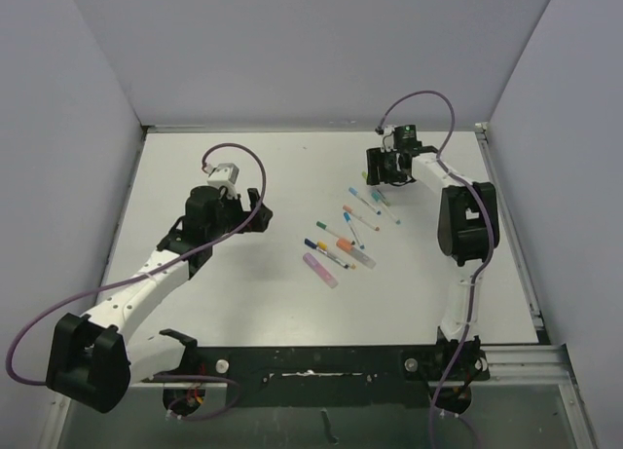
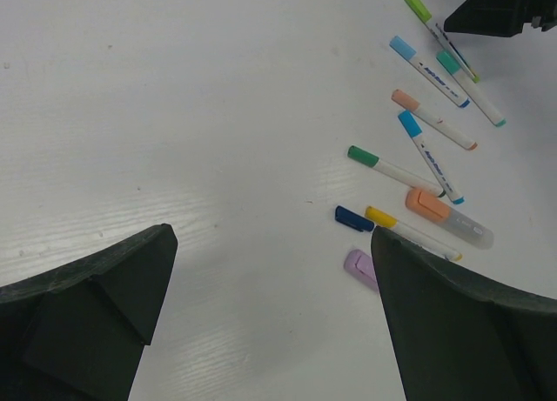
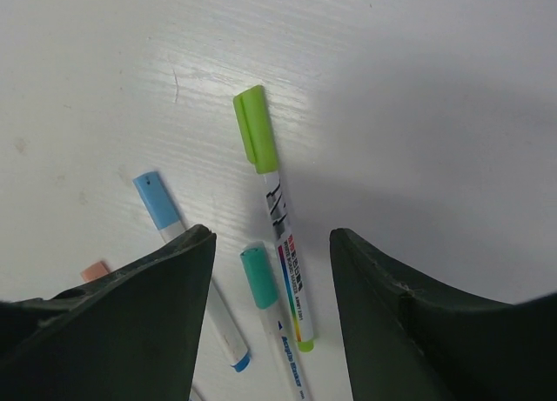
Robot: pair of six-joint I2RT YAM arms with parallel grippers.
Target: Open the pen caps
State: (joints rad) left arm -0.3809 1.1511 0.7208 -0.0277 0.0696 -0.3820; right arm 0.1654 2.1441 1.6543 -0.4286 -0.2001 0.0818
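Several capped pens lie in a loose row mid-table (image 1: 343, 233). My right gripper (image 1: 383, 179) is open and hovers low over the far end of the row. In the right wrist view its fingertips (image 3: 271, 236) straddle the lime-capped pen, whose lime cap (image 3: 255, 127) lies just beyond them. A teal cap (image 3: 259, 277) and a light blue cap (image 3: 157, 203) are beside it. My left gripper (image 1: 258, 207) is open and empty, left of the pens (image 2: 271, 237). Its view shows green (image 2: 363, 155), yellow (image 2: 379, 215), dark blue (image 2: 353, 217), orange (image 2: 427, 203) and purple (image 2: 359, 264) caps.
The white table (image 1: 243, 293) is enclosed by grey walls at the back and sides. A metal rail (image 1: 516, 235) runs along the right edge. Purple cables loop above both arms. The right gripper's dark body (image 2: 500, 10) shows at the top right of the left wrist view.
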